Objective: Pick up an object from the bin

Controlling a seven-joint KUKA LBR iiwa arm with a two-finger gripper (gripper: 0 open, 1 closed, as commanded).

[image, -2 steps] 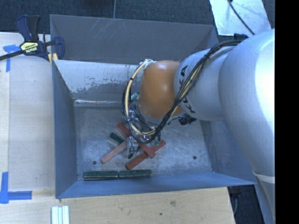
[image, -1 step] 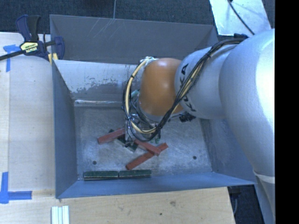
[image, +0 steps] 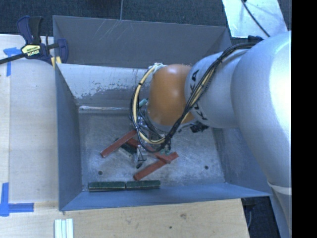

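Three reddish-brown flat bars lie on the middle of the bin's floor, right under my wrist; the left bar [image: 118, 146] slants up toward the centre; the front bar [image: 151, 169] slants from lower left up to the right; the right bar [image: 166, 156], shorter, lies by the front bar's upper end, touching it or just over it, I cannot tell which; all three look like thin straight strips with squared ends. A small dark thing [image: 130, 148] lies just beside the left bar, near my tool; what it is I cannot make out. My tool [image: 141, 153] hangs low over the spot where the bars draw together, mostly hidden under my orange cover [image: 166, 100] and the loop of yellow and black cables [image: 140, 114]; whether it is released, clenched or grasping a bar I cannot tell. Two dark green strips lie end to end, flat along the foot of the front wall, apart from the bars. The bin [image: 69, 133] is grey metal; its floor is scuffed pale and speckled; its sloping back wall bears scrape marks. Beyond the back rim lies a dark floor [image: 148, 1].
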